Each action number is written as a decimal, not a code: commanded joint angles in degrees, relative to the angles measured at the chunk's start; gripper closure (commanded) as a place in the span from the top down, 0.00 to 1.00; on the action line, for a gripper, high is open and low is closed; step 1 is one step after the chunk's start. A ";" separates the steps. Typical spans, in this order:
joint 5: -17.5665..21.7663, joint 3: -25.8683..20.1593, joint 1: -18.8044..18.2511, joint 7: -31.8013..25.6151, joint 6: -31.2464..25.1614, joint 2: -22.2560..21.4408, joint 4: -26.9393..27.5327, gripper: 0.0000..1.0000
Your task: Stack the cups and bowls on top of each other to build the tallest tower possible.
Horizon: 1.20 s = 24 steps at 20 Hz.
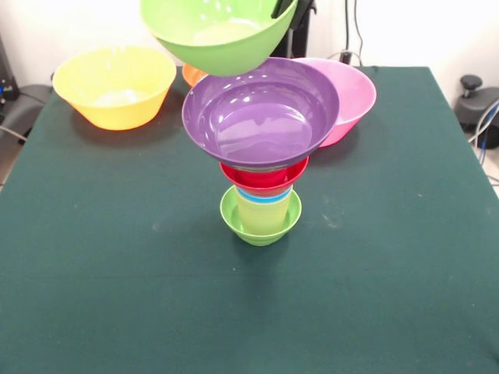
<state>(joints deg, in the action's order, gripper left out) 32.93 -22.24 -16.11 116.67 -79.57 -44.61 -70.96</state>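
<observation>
The hand is clamped on the green bowl above the tower

Tower mid-table: base bowl, cups nested in it, second small bowl on the cups, wide bowl on top; raised bowl above and behind it, off the stack, gripper clamped at its right rim; left bowl far left; right bowl behind-right; medium bowl behind, mostly hidden.
</observation>
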 commanded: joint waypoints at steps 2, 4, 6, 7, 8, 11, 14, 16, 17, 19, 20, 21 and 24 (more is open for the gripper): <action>2.01 0.08 1.48 -1.50 4.92 4.06 -1.74 0.00; 2.15 -0.06 1.64 -1.47 4.82 4.61 -0.84 0.00; 2.35 -0.12 1.82 -1.27 5.19 5.05 -0.19 0.00; 2.38 0.04 1.95 -0.73 6.06 4.96 -0.95 0.00; 2.40 0.10 2.01 -0.56 6.31 4.99 -1.05 0.00; 2.50 0.20 2.14 -0.30 7.28 5.37 -0.92 0.00; 2.48 0.48 2.38 -0.19 7.75 5.69 -0.68 0.00; 2.45 0.71 2.49 0.06 8.49 5.69 -0.94 0.00; 2.40 0.84 2.58 0.31 9.00 5.72 -1.12 0.00; 2.34 1.06 2.75 0.61 9.72 5.79 -1.34 0.00; 2.28 1.14 2.79 0.67 9.92 5.80 -1.40 0.00; 2.28 1.30 2.92 0.93 10.17 5.82 -1.55 0.00; 2.16 1.59 3.11 1.14 10.67 5.81 -1.84 0.00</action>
<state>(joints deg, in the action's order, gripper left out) 33.23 -21.74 -14.41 116.67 -72.22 -41.79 -70.94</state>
